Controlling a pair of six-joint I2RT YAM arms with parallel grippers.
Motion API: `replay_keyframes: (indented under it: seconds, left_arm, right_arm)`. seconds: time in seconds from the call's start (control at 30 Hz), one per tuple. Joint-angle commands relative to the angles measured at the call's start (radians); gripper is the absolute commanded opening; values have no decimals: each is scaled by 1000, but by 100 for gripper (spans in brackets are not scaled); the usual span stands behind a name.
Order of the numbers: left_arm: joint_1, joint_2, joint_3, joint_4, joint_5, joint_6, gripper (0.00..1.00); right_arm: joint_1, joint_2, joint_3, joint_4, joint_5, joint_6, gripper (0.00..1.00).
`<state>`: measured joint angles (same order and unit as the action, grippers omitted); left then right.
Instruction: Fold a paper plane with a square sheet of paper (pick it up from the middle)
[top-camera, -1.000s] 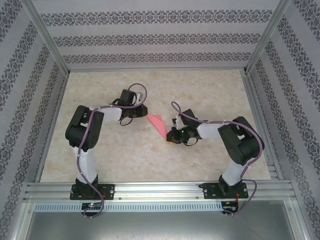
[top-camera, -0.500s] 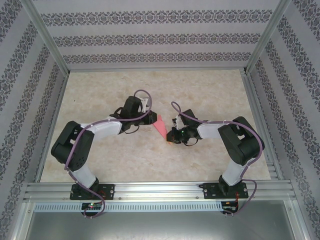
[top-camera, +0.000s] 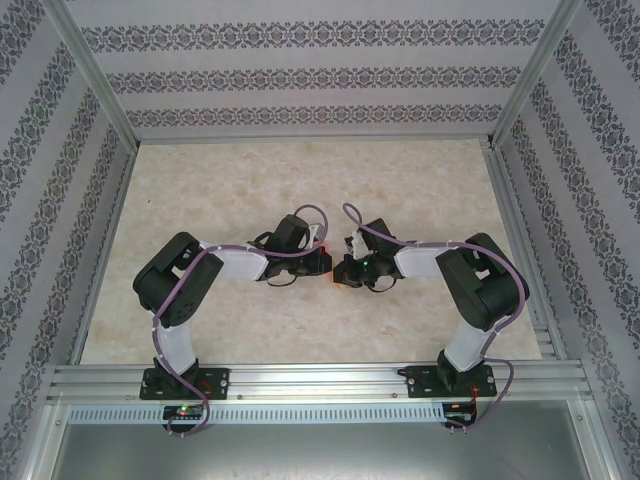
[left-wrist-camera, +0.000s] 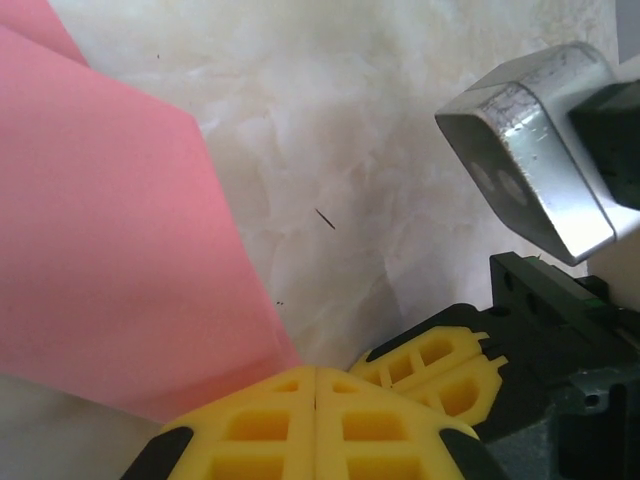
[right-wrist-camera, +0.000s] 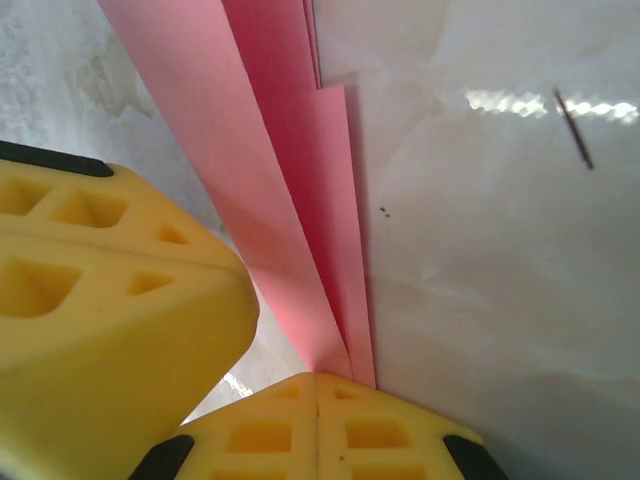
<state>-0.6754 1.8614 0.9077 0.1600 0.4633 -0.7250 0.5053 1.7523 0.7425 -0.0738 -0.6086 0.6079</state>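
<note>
While both arms are pointing inward over the table, you are holding the two grippers nose to nose near its middle in the top view. The left arm is lying toward 9 o'clock of that spot and the right arm toward 3 o'clock.

In its own wrist camera the left gripper is showing its yellow fingers pressed flat together. They are closed beside the paper plane. The pink paper is passing behind the left-hand finger and fanning out from there toward 10 o'clock over the marbled surface. Just beside those fingers, toward 3 o'clock, the right gripper is sitting with its own yellow tips closed. A silver metal block of that arm is showing at 1 o'clock.

In the right wrist camera the right gripper is likewise pressed together, and it is nipping the paper. Several folded pink layers are running down from 12 o'clock and converging into the line where its fingers are meeting. One stepped edge of those layers is showing on the 3 o'clock side of the strip. One of the left gripper's yellow fingers is standing just beside the paper at 9 o'clock.

From above, the two wrists are covering most of the paper, and I cannot tell its shape there.
</note>
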Motion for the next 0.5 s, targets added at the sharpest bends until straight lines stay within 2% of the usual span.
replay_keyframes:
  seconds: [0.0,0.2,0.47]
  left_arm:
    - [-12,32,11,11,-2,-11,7]
    - [-9,59,10,-45,-78,11,7]
    - [17,69,9,-54,-122,16,6]
  right_arm:
    - [-12,79,-71,-179,190,-3,6]
    - [-13,82,-69,-200,206,-8,6]
    - [-14,84,-71,-229,233,-19,6]
